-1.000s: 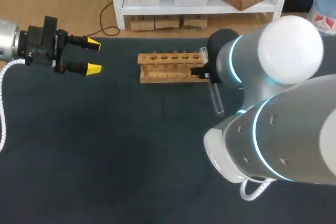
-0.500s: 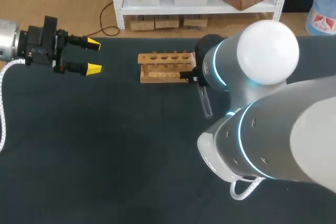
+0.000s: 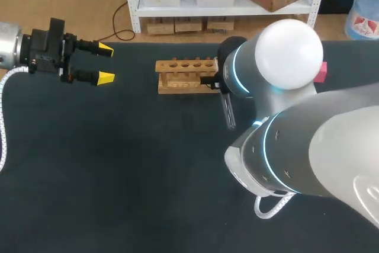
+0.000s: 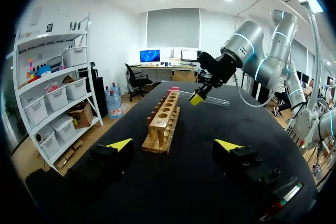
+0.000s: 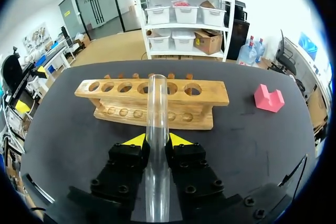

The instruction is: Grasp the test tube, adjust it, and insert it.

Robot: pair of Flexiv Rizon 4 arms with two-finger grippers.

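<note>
A clear glass test tube lies nearly level between the yellow-tipped fingers of my right gripper, which is shut on it. Its far end reaches just over the front of the wooden rack, near the middle holes. From above, the test tube sticks out toward the table's near side from under my right arm, beside the right end of the rack. My left gripper hangs open and empty left of the rack. Its wrist view shows the rack ahead of the left gripper, and the held tube beyond.
A small pink block sits on the dark mat to the right of the rack, also visible as the pink block behind my right arm. The rack's holes show nothing in them. My bulky right arm covers the table's right side.
My right arm has carried the tube leftward, from beyond the rack's right end to just in front of it. The left arm has stayed put.
</note>
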